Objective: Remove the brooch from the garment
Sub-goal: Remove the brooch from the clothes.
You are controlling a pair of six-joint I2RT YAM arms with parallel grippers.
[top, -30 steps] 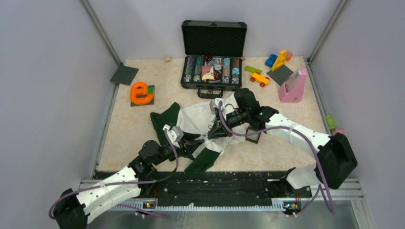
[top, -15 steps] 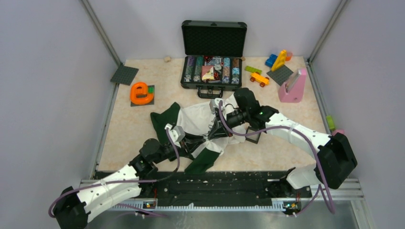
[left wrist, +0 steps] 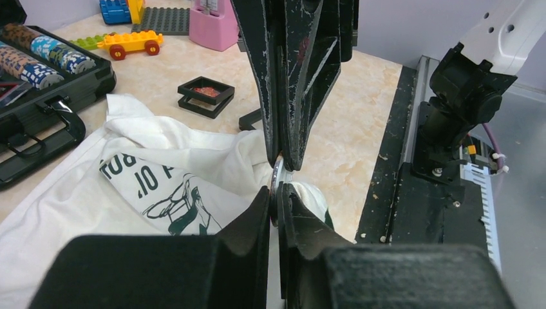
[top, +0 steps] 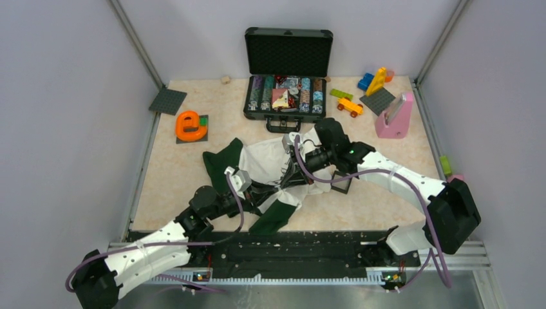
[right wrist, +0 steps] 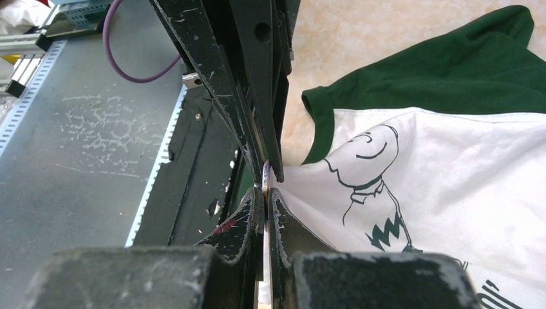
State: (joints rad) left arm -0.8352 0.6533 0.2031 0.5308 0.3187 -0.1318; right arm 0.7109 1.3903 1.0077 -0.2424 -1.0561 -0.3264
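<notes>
Left gripper (left wrist: 278, 179) first: its scuffed black fingers (left wrist: 256, 215) are clenched tight on the shiny metal brooch, with a thin pale sliver showing in the crack between them. Right gripper (right wrist: 265, 183) likewise, squeezed hard onto the brooch at the white cloth just beside the dark green trim (right wrist: 319, 125). The two pinches sit close together at the middle of the shirt. It lies rumpled near the front edge of the beige, stone-patterned worktop (top: 187, 174), about midway along. White body, green sleeves, a green line-drawn cartoon boy with a zigzag stripe. The brooch? Only its thin edge shows; the fingers hide the rest. Beside the shirt, toward the right edge, lies a small black square frame (left wrist: 206, 95) holding something reddish, too small to identify.
</notes>
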